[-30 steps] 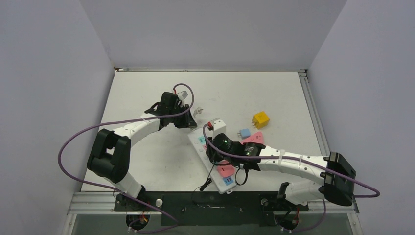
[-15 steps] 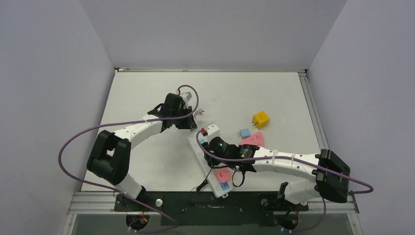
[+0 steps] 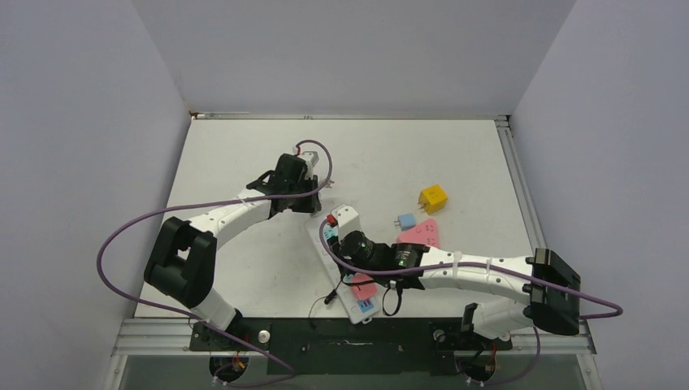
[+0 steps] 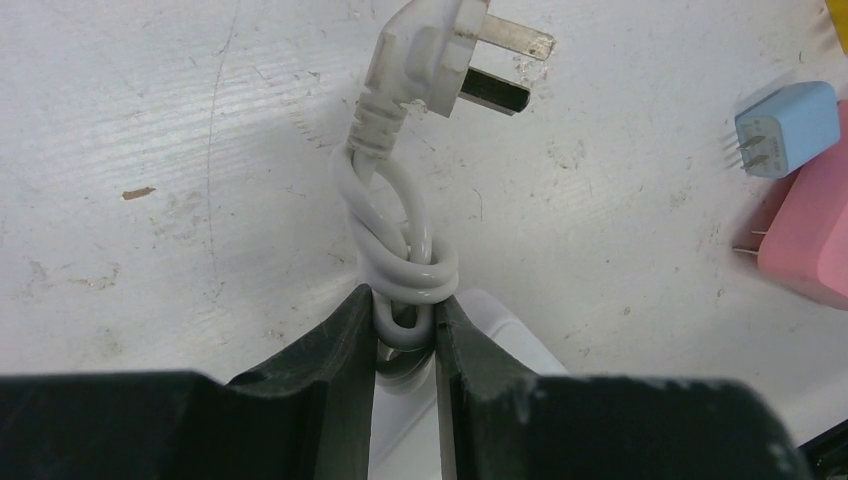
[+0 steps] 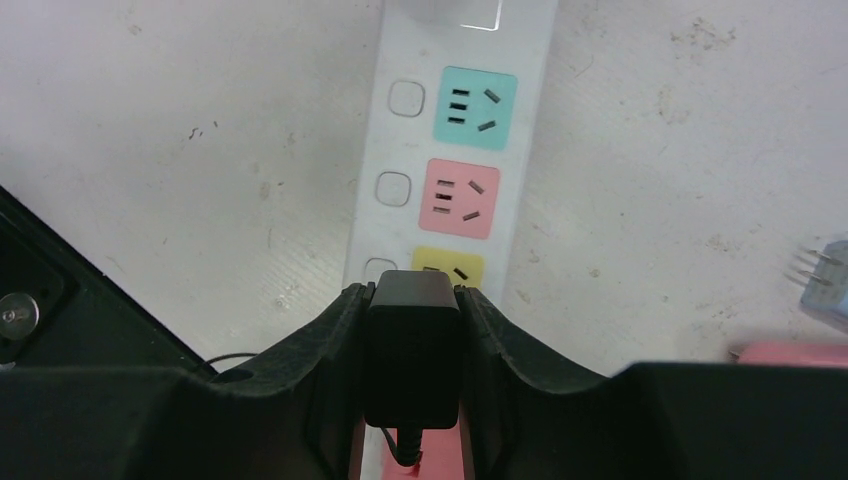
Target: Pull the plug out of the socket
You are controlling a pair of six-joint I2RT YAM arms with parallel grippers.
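Observation:
The socket, a long white power strip [image 3: 348, 221], lies slanted in front of the arms. In the right wrist view the strip [image 5: 455, 60] shows teal [image 5: 478, 108], pink [image 5: 460, 197] and yellow [image 5: 447, 268] outlet faces. My right gripper [image 5: 412, 295] is shut on a black plug [image 5: 412, 350] held in the air above the strip; its prongs are hidden. From above the right gripper [image 3: 351, 258] sits over the strip's middle. My left gripper [image 4: 403, 310] is shut on the strip's knotted white cord [image 4: 405, 265], at the strip's far end [image 3: 318, 197].
The cord's own white plug [image 4: 440, 50] is held up in the air with bare prongs. A yellow cube adapter [image 3: 433, 198], a blue adapter [image 3: 405, 221] and a pink adapter [image 3: 419, 234] lie right of the strip. A thin black cable [image 3: 329, 296] trails toward the near edge.
The right gripper has moved left with the black plug, and the strip has swung and slid left with it. The left gripper keeps its hold on the cord and has shifted slightly.

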